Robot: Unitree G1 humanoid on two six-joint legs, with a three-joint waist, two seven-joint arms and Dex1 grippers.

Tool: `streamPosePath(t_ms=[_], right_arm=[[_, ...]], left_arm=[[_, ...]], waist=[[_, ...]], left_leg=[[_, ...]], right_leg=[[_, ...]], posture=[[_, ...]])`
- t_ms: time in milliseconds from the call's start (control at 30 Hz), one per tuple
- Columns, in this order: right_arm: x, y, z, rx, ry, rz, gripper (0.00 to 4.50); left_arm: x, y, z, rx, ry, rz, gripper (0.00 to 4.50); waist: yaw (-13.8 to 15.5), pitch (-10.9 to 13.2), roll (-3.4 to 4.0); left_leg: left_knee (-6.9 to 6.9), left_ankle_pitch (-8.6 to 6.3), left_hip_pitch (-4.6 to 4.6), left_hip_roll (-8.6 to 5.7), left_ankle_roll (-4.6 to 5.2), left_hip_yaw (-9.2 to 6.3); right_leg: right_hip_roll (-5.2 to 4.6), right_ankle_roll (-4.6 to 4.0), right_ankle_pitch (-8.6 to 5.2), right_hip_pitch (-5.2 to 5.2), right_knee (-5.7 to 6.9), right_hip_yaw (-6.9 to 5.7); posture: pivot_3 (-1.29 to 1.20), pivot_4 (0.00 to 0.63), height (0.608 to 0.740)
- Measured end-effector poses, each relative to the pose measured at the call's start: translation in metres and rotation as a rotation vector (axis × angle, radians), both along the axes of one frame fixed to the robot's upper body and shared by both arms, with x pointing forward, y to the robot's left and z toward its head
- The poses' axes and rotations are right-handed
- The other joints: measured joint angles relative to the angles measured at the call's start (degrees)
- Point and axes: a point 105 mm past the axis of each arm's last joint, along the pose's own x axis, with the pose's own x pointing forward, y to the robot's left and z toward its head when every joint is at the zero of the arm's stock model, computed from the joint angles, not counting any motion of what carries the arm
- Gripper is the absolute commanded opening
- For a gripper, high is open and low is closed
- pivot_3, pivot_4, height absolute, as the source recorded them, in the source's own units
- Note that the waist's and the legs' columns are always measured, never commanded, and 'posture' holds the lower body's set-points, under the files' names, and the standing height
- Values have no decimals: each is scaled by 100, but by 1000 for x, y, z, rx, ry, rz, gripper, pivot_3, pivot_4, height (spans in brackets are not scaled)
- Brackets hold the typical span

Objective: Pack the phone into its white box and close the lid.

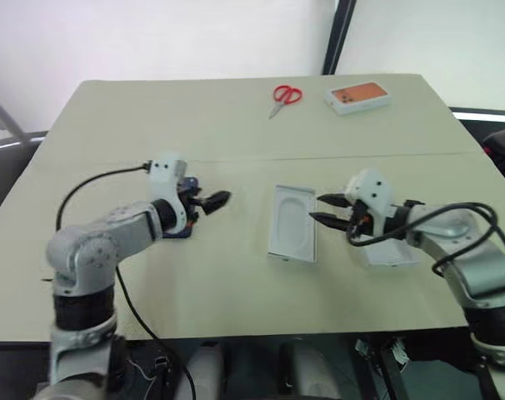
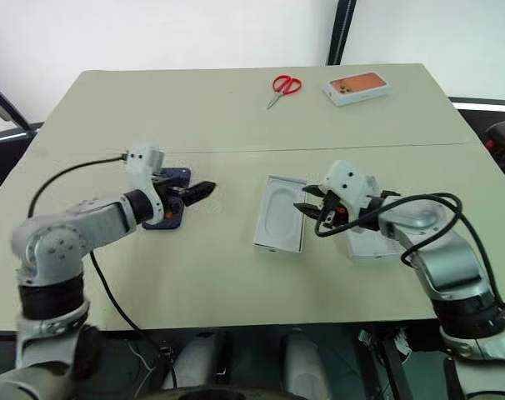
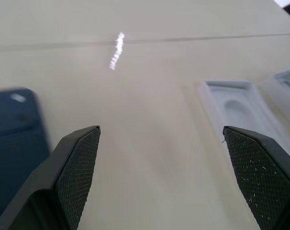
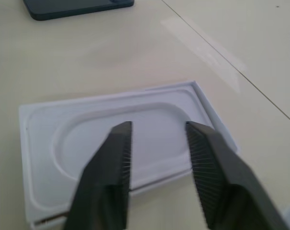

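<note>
Black fingers of the left claw stand wide apart, holding nothing, just over the phone, which lies flat on the beige surface. To its right lies an open white box half with an oval recess; the right claw hangs above it, narrowly parted and empty. Beyond it, the other half sits under the right arm. Red scissors and an orange-topped box rest far back.
</note>
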Motion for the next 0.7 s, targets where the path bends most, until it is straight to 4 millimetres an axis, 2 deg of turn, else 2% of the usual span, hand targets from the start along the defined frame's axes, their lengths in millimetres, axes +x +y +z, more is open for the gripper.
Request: streamPosePath(t_ms=[33,67,200,400,700], right_arm=[[3,5,-2,-13,4,2,174],[7,9,-4,-18,6,-9,32],[28,9,-20,-75,28,-120,32],[42,10,-39,-145,75,-198,32],[51,20,-46,-149,77,-216,32]], left_arm=[[-3,1,-3,53,-35,-38,4324],[-7,3,-9,103,-61,-82,4324],[-31,2,-29,161,-106,-278,4324],[-56,6,-35,152,-127,-441,4324],[-65,11,-35,144,-123,-491,4324]], waist=[[4,0,0],[-7,0,0],[-28,2,4],[-52,3,6],[-55,3,6]], left_leg=[[1,-1,-1,0,2,1],[0,-2,0,0,3,4],[-5,-6,-6,4,10,3],[-8,-20,-5,10,35,0],[-11,-22,-3,10,39,1]], right_leg=[[-1,-1,0,0,-3,1],[-1,-2,-1,-1,-5,3],[-5,-3,-1,-8,-6,3],[-2,-3,-1,-10,-4,3],[1,-1,0,-11,-2,0]], posture=[[0,150,740],[0,150,740],[0,150,740],[0,150,740],[0,150,740]])
